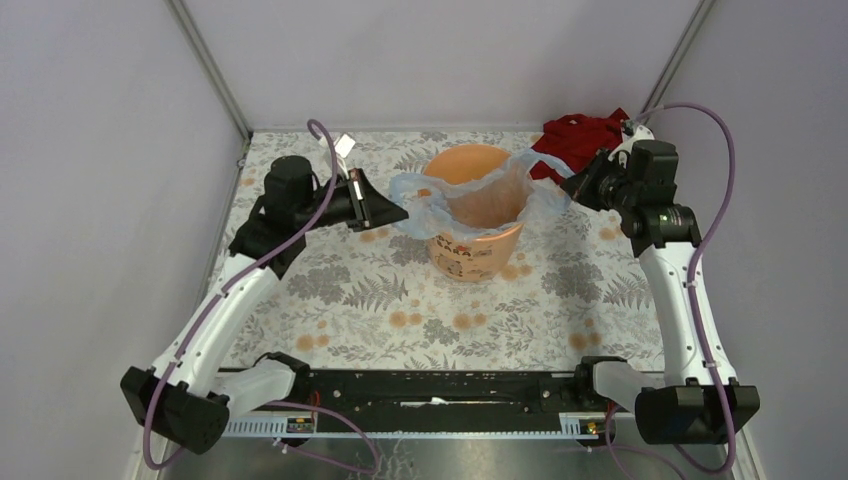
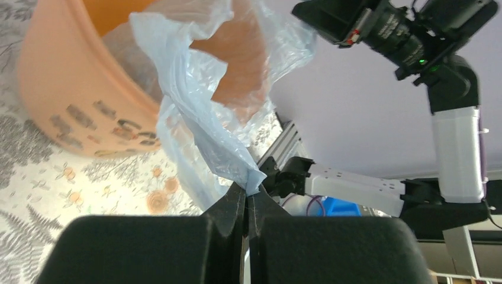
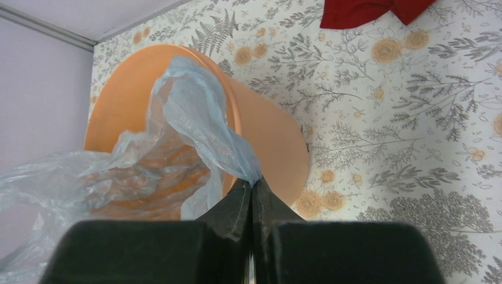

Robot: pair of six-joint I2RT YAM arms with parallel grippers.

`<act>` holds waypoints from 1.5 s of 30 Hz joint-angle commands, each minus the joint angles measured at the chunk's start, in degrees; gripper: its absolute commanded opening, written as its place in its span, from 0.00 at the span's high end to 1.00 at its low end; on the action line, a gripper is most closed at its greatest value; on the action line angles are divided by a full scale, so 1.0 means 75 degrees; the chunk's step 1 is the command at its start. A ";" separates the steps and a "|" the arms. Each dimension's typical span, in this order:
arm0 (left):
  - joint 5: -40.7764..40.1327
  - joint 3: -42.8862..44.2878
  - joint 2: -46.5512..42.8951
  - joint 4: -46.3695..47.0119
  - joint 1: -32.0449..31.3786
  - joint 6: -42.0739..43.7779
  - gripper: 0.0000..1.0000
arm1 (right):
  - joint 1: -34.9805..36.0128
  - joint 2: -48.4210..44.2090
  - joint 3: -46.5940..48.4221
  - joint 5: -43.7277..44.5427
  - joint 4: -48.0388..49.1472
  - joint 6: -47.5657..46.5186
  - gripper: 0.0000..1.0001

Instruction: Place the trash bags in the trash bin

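The orange trash bin (image 1: pixel 478 250) stands upright mid-table, lettering on its side. The pale blue trash bag (image 1: pixel 470 195) hangs down inside it, its mouth stretched wide over the rim. My left gripper (image 1: pixel 400 212) is shut on the bag's left edge, just left of the bin. In the left wrist view the film (image 2: pixel 201 89) runs down into the closed left gripper (image 2: pixel 248 190), with the bin (image 2: pixel 65 89) behind. My right gripper (image 1: pixel 568 186) is shut on the bag's right edge. The right wrist view shows the film (image 3: pixel 201 127) gathered into the right gripper (image 3: pixel 251 182) beside the bin (image 3: pixel 269 142).
A dark red cloth (image 1: pixel 580 140) lies crumpled at the far right of the flowered tablecloth (image 1: pixel 400 310), right behind the right gripper, and shows at the top of the right wrist view (image 3: pixel 373 10). Grey walls close in the table on three sides.
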 commanded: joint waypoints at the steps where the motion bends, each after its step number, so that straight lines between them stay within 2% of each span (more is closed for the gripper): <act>1: -0.0697 -0.0285 -0.0529 -0.0547 0.0036 0.0482 1.00 | 0.0010 -0.0309 0.0035 0.0441 -0.0510 -0.0337 1.00; 8: -0.2041 0.0339 -0.0706 -0.1984 0.0068 0.1331 1.00 | 0.0013 -0.0733 0.0296 0.0950 -0.1267 -0.0685 1.00; 14: -0.3085 0.0081 -0.0880 -0.2753 0.0118 0.1517 1.00 | 0.0013 -0.0991 0.0025 0.1467 -0.1705 -0.0887 1.00; 19: -0.3371 0.0334 -0.1028 -0.3014 0.0144 0.1707 1.00 | 0.0013 -0.1193 0.0611 0.1747 -0.2147 -0.1011 1.00; 22: -0.3504 0.0171 -0.1057 -0.2996 0.0138 0.1640 1.00 | 0.0013 -0.1350 0.0380 0.1797 -0.2136 -0.0975 1.00; 29: -0.3239 -0.1641 -0.0948 -0.1763 0.0139 0.1157 1.00 | 0.0013 -0.1340 -0.1363 0.1617 -0.1321 -0.0581 1.00; 35: -0.3330 -0.2003 -0.0144 -0.0864 0.0156 0.0917 1.00 | 0.0013 -0.0611 -0.1705 0.1696 -0.0388 -0.0381 0.99; 39: -0.2943 -0.1775 0.0379 0.0157 0.0157 0.0535 1.00 | 0.0013 0.0253 -0.1108 0.1395 -0.0074 -0.0288 0.92; 43: -0.2793 -0.1582 0.1281 0.1174 0.0152 0.0200 0.99 | 0.0013 0.0829 -0.1109 0.1098 0.1047 -0.0087 0.78; 45: -0.2636 -0.1479 0.1690 0.1444 0.0127 0.0124 0.96 | 0.0009 0.1125 -0.0946 0.0987 0.0982 -0.0171 0.73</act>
